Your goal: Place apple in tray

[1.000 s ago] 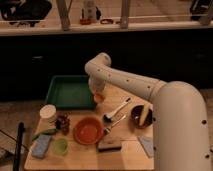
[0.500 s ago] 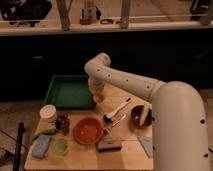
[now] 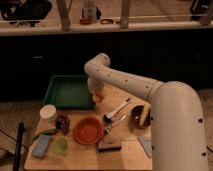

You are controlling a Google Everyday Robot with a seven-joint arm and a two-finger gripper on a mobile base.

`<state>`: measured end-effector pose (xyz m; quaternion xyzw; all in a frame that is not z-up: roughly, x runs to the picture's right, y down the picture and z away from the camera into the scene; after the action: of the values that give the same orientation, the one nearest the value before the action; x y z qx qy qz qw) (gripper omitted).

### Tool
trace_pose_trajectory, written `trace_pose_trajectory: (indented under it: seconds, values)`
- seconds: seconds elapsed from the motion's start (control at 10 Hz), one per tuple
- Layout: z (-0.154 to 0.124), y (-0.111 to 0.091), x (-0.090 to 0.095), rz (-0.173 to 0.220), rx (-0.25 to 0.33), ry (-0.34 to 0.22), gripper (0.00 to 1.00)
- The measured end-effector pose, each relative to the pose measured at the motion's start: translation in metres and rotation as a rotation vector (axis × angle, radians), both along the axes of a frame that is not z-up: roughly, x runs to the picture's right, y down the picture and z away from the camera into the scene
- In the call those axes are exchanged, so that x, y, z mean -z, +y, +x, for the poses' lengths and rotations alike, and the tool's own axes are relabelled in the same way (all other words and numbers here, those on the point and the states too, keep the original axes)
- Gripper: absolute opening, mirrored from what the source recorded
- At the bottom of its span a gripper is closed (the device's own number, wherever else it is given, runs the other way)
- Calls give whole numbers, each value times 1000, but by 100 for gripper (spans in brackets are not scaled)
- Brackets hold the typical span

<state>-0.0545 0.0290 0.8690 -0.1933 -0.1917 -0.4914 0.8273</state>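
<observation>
The green tray (image 3: 67, 93) lies at the table's back left. My gripper (image 3: 96, 95) hangs down from the white arm just past the tray's right edge. The apple (image 3: 97, 97), small and orange-red, is at the gripper's tip, just above the wooden table (image 3: 129, 155) beside the tray. The gripper looks closed on the apple. The tray's inside looks bare.
An orange bowl (image 3: 88, 131) sits at the middle front. A light-green cup (image 3: 60, 145), a blue sponge (image 3: 40, 147), a white cup (image 3: 48, 113) and a dark cluster (image 3: 63, 123) stand at the left. Utensils (image 3: 117, 111), a dark bowl with a banana (image 3: 141, 115) and a brush (image 3: 109, 145) lie right.
</observation>
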Motion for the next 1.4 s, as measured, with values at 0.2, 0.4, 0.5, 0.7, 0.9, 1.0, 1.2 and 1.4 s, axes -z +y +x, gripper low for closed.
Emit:
trace_pose_trajectory:
  seconds: [0.2, 0.4, 0.5, 0.7, 0.9, 1.0, 1.2, 1.4]
  values:
    - [-2, -6, 3, -25, 51, -20, 0]
    - [-7, -23, 15, -50, 142, -49, 0]
    - [-7, -30, 20, -64, 184, -56, 0]
    - [-10, -38, 24, -70, 219, -71, 0]
    - [-14, -41, 28, -58, 243, -107, 0]
    - [-16, -43, 29, -43, 248, -134, 0]
    - [-27, -46, 28, -12, 274, -214, 0]
    - [-37, -47, 27, -4, 299, -259, 0]
